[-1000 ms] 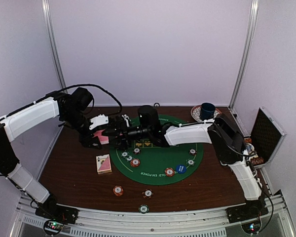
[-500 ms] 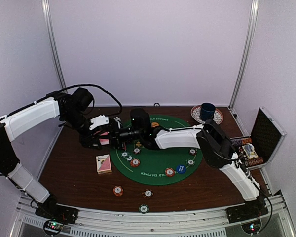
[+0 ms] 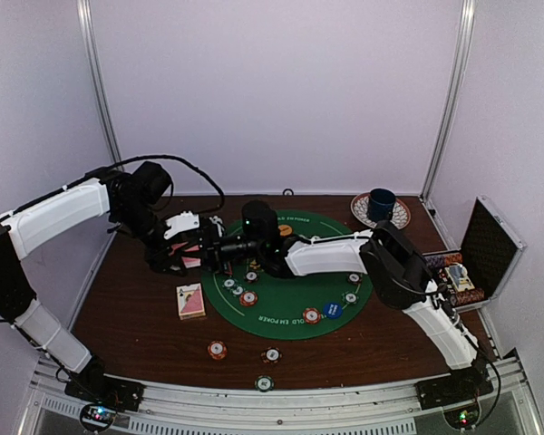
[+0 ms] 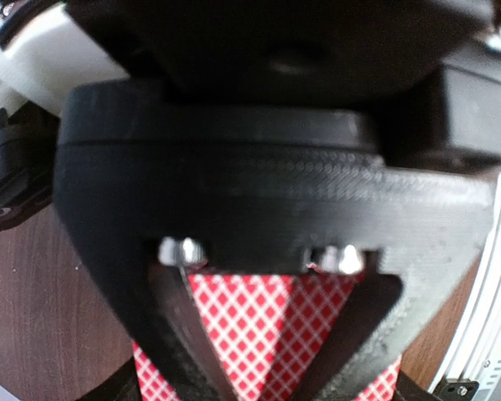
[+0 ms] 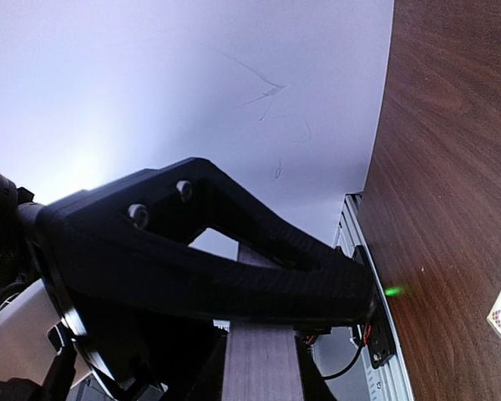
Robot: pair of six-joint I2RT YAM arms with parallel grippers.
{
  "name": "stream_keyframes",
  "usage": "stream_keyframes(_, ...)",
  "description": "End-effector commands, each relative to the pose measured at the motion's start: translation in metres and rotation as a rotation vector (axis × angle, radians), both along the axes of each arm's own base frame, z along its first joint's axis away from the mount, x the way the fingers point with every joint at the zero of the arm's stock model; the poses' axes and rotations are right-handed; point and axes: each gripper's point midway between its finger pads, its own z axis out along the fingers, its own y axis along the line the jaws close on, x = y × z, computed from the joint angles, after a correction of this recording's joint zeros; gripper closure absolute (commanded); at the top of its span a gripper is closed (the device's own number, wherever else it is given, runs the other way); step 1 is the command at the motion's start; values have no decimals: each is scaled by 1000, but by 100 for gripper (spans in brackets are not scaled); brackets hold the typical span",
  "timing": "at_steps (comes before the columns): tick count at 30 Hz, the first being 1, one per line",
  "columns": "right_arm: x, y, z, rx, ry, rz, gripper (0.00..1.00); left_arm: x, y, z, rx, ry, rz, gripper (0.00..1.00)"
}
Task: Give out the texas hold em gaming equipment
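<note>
Within left gripper (image 4: 263, 376), pink-backed card (image 4: 259, 317), diamond-patterned

The dark wooden table (image 3: 127, 308) carries a round green poker mat (image 3: 290, 304), a pink-backed card deck (image 3: 190, 301) just left of it, a patterned saucer (image 3: 401, 216) at back right, and two striped chips (image 3: 217, 349) near the front. A third chip (image 3: 265, 383) seems to sit at the very edge.

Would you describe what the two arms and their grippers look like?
The left arm and right arm have white shells and black joints. The left gripper and right gripper are black, with triangular fingers and visible screws. A black cable loops above the left arm.
</note>
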Motion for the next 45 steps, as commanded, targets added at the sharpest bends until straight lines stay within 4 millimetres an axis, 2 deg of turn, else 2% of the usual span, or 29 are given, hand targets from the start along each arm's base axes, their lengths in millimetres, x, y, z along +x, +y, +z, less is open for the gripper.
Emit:
stream_keyframes(1,-5,-2,12,44,-29,13,95,0,-3,9,-37,-28,-27,24)
stream_keyframes(5,-5,-3,11,42,-26,13,97,-8,-5,11,-54,-12,-53,13)
stream_keyframes(10,-5,-3,15,49,-30,14,98,-8,-4,7,-41,-7,-55,16)
stream_keyframes(13,-5,-3,17,52,-33,13,99,-8,-3,4,-35,0,-56,21)
stream_keyframes(15,-5,-3,14,46,-30,13,99,-7,-4,4,-36,1,-57,28)
stream_keyframes(17,-5,-3,10,35,-27,12,98,-8,-5,6,-45,-1,-63,41)
stream_keyframes(19,-5,-3,5,23,-24,8,95,-8,-6,9,-54,-6,-66,46)
stream_keyframes(21,-2,-4,1,11,-25,0,88,-10,-6,9,-56,4,-70,48)
stream_keyframes(22,-1,-5,0,7,-26,-7,81,-11,-6,9,-53,9,-74,52)
stream_keyframes(25,5,-8,-1,-10,-36,-28,69,-13,-4,5,-43,16,-79,69)
stream_keyframes(27,8,-10,-2,-31,-54,-36,61,-13,-3,3,-34,18,-78,76)
stream_keyframes(30,11,-13,-3,-76,-88,-45,49,-13,-2,2,-32,19,-79,78)
stream_keyframes(34,12,-17,-3,-104,-113,-47,42,-13,-3,1,-31,21,-80,84)
stream_keyframes(40,13,-21,-9,-148,-126,-48,45,-13,-2,1,-27,17,-79,86)
stream_keyframes(45,14,-27,-13,-174,-130,-51,53,-13,-1,2,-25,14,-78,87)
